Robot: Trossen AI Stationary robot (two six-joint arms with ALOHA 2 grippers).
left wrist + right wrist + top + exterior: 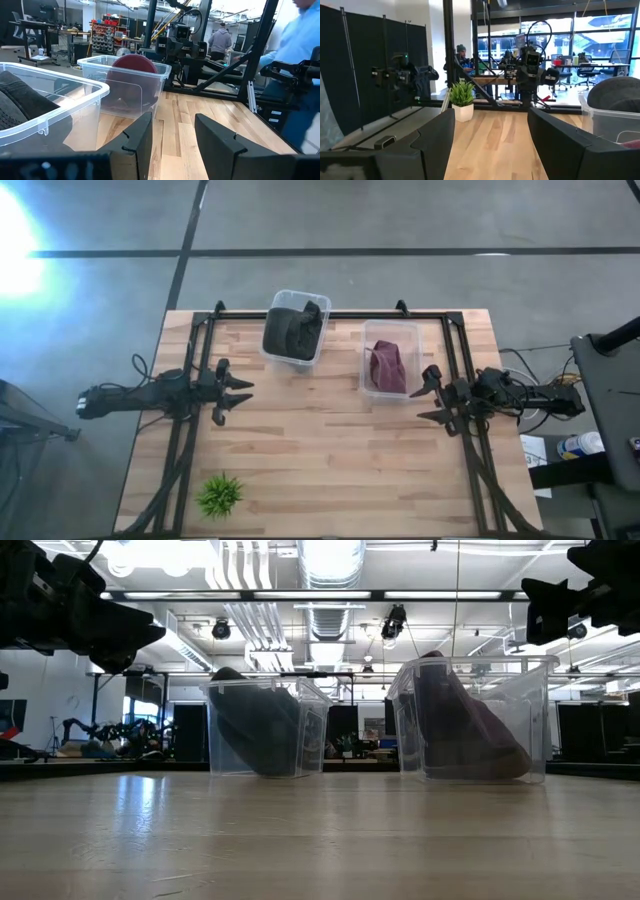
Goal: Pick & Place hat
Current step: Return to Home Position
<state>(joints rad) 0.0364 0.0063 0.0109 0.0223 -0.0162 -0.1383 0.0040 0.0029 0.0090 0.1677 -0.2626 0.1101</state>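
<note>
Red cap [388,367], limp, inside clear bin [392,328]

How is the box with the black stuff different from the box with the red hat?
The left bin holds black caps; the right bin holds a red cap. The left bin sits turned a bit, nearer the back edge of the table; the right bin sits straighter and farther forward. Both are clear plastic with no lids on.
</note>
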